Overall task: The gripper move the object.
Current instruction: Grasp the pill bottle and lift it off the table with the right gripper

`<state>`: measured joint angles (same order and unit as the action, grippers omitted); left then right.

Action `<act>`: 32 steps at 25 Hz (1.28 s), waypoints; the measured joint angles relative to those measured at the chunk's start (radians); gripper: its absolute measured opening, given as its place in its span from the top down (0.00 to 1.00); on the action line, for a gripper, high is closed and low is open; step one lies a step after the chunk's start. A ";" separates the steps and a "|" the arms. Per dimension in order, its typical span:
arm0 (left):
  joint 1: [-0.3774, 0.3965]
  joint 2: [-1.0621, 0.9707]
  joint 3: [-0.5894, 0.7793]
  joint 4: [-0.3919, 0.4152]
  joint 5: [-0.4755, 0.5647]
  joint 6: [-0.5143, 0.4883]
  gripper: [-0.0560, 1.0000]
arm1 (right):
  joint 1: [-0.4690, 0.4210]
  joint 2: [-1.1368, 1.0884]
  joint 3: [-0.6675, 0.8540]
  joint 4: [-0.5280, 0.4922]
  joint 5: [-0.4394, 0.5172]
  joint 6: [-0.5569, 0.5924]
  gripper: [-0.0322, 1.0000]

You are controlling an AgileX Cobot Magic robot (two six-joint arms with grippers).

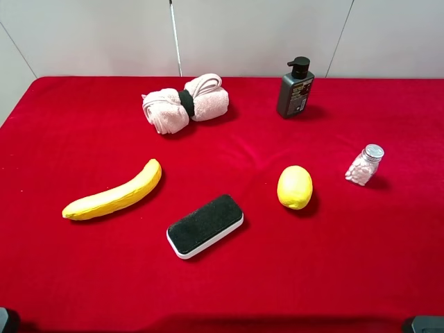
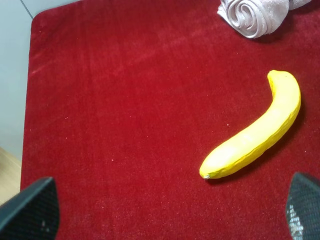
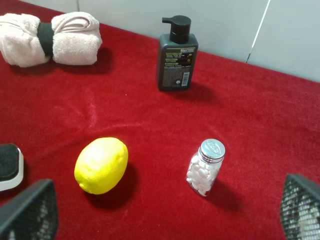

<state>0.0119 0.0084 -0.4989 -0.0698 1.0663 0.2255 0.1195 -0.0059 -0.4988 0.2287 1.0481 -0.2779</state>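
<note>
The small clear bottle [image 1: 365, 165] with a silver screw cap and whitish-pink pellets stands upright on the red cloth at the right, just right of the lemon [image 1: 295, 187]. It also shows in the right wrist view [image 3: 205, 167], ahead of my right gripper [image 3: 165, 217], which is open, empty and well short of it. My left gripper [image 2: 167, 215] is open and empty over bare cloth, short of the banana [image 2: 255, 132]. In the exterior view only black bits of the arms show at the bottom corners.
A dark pump bottle [image 1: 295, 88] stands at the back right. A rolled pink towel [image 1: 186, 103] lies at the back middle. A banana [image 1: 114, 192] lies at the left, a black-and-white eraser block [image 1: 205, 225] in the front middle. The red cloth [image 1: 83, 125] covers the table.
</note>
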 joint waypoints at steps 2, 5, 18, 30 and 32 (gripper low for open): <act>0.000 0.000 0.000 0.000 0.000 0.000 0.11 | 0.000 0.000 0.000 0.000 0.000 0.000 0.30; 0.000 0.000 0.000 0.000 0.000 0.000 0.11 | 0.000 0.000 0.000 0.000 0.000 0.000 0.30; 0.000 0.000 0.000 0.000 0.000 0.000 0.11 | 0.000 0.000 0.000 0.000 0.000 0.000 0.30; 0.000 0.000 0.000 0.000 0.000 0.000 0.11 | 0.000 0.000 0.000 0.000 0.000 0.000 0.30; 0.000 0.000 0.000 0.000 0.000 0.000 0.11 | 0.000 0.000 0.000 0.000 0.000 0.000 0.30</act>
<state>0.0119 0.0084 -0.4989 -0.0698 1.0663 0.2255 0.1195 -0.0059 -0.4988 0.2287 1.0481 -0.2779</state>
